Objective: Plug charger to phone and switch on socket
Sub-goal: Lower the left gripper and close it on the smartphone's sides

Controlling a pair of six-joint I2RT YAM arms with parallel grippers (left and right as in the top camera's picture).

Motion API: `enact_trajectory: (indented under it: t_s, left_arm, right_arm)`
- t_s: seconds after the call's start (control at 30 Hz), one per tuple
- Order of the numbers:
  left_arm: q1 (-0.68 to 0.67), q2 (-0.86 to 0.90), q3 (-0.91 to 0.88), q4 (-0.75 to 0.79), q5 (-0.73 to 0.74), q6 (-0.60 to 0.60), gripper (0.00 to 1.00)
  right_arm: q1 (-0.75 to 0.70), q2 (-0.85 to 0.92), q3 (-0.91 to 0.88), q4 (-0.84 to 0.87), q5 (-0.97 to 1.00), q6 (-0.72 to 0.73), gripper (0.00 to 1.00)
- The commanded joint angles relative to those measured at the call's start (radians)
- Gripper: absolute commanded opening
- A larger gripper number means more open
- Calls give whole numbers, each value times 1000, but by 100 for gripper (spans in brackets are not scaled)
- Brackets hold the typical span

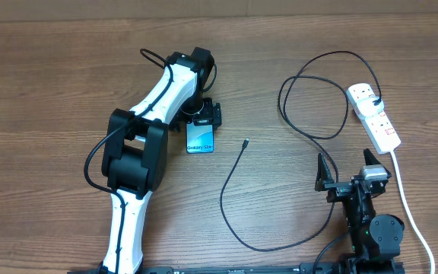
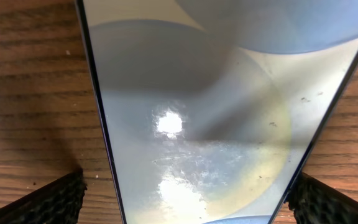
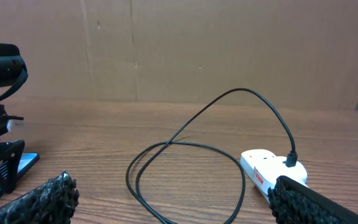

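The phone [image 1: 200, 139] lies flat, the charger tip [image 1: 245, 142] well apart
The left gripper [image 1: 203, 116] and right gripper [image 1: 346, 170] are wide open and empty; the thin tip may slip when pinched

The left arm [image 1: 160, 90] is showing white shells between bulky black joint housings, with a thin black cable [image 1: 88, 164] looping along it. The right arm [image 1: 367, 209] is showing mostly black, with a pale grey block [image 1: 372, 173] near its wrist. The left fingers [image 2: 55, 200] and the right fingers [image 3: 47, 198] are showing black, with a fine ribbed, knobbly texture all over.
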Motion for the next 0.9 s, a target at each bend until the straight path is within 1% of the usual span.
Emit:
enact_trajectory:
  t_s: [0.0,0.43,0.87]
  left_arm:
    - [-11,67,-50,18,64,43,100]
    - [-23,67,-50,40,78,45,100]
    - [-24,67,-50,53,140,45,99]
  right_arm:
    - [-3,-10,-10,6,9,-4,100]
    - [-3,-10,-10,6,9,-4,100]
    - [-3,-10,-10,6,9,-4,100]
